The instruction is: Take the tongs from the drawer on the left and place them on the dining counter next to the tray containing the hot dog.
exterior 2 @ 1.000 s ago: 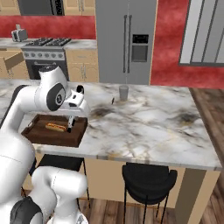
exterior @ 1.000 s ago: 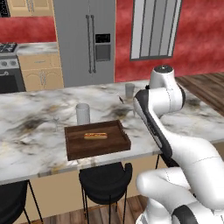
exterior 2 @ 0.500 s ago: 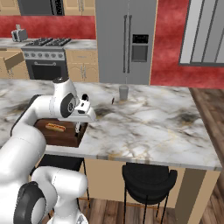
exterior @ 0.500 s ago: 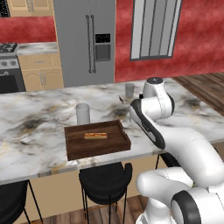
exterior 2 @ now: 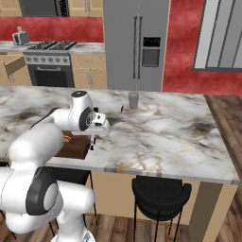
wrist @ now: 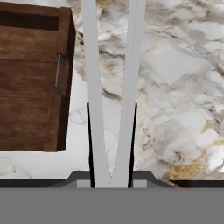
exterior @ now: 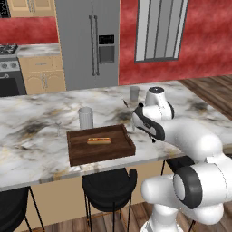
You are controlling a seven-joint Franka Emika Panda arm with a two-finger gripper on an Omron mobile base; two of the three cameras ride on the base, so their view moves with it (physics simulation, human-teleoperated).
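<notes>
The gripper (wrist: 111,175) is closed narrowly on the tongs (wrist: 109,87), pinching them at their joined end, so the two silver arms splay away from it. They hang above the counter (wrist: 175,78), just right of the tray (wrist: 30,87). Inside the tray lies the hot dog (exterior: 99,141), with a grey cup (exterior: 85,118) behind it. The tongs look light, stiff and slick; the springy arms could slip or twist, so a hold near the hinge seems steadiest.
</notes>
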